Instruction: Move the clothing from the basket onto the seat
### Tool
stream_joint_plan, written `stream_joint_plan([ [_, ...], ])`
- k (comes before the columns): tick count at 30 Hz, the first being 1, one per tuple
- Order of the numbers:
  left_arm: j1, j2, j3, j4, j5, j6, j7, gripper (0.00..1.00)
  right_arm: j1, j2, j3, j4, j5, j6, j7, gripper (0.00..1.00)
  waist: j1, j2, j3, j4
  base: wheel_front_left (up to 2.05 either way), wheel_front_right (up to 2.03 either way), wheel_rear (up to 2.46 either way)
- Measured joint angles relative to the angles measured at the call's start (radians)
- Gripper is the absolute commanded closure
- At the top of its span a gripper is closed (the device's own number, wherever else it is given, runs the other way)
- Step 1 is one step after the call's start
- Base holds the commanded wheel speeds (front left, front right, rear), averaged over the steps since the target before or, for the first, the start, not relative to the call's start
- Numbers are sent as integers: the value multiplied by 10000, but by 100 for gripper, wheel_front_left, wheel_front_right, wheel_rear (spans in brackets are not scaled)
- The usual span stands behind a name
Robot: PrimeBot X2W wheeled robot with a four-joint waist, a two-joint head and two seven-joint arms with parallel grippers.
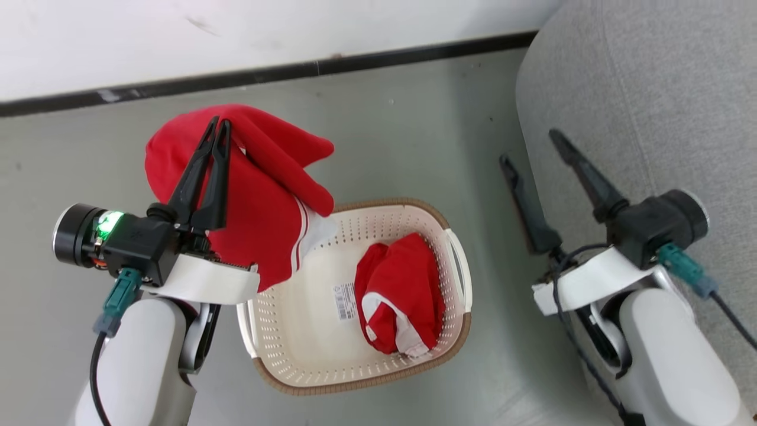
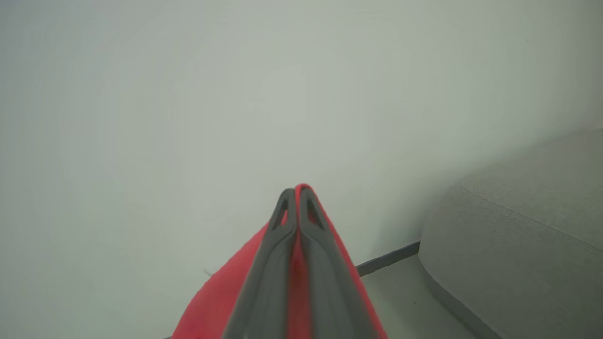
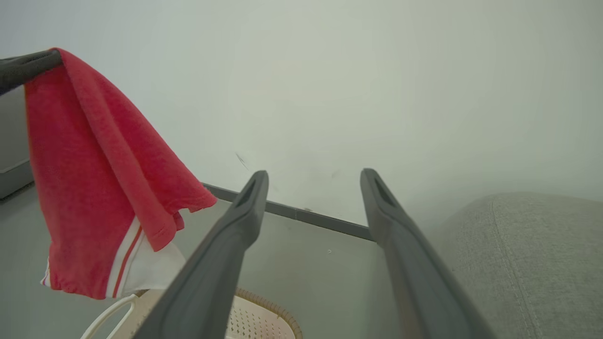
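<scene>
My left gripper [image 1: 219, 121] was clamped shut on one red garment [image 1: 260, 195], holding it in the air over the left edge of the basket [image 1: 378, 204]. My right gripper [image 1: 528, 146] hung wide open and empty beside the seat [image 1: 650, 89]. I judged the job barely begun: a second red garment [image 1: 402, 296] lay in the basket, and neither had reached the seat. The barcode label [image 1: 344, 300] was too small to read.
</scene>
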Motion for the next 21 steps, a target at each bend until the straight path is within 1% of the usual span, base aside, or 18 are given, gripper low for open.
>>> stream_joint_plan([
  [9, 562, 600, 23, -261, -27, -274, 0, 100, 886, -178, 702, 270, 213, 0, 0, 0, 0, 0, -1100, 141, 0, 0, 0],
  [16, 728, 658, -73, -819, -65, -454, 67, 100, 1437, -364, 1482, 378, 418, 2, 0, 0, -1, 0, -1957, 186, 0, 0, 0],
  [18, 731, 658, -109, -947, -84, -533, 151, 100, 1461, -387, 1814, 453, 527, 2, 0, 0, 0, 0, -2187, 194, 0, 0, 0],
  [21, 779, 663, -132, -1089, -146, -539, 326, 100, 1460, -414, 2435, 491, 752, 0, 0, 0, -1, 0, -2522, 204, 0, 0, 0],
])
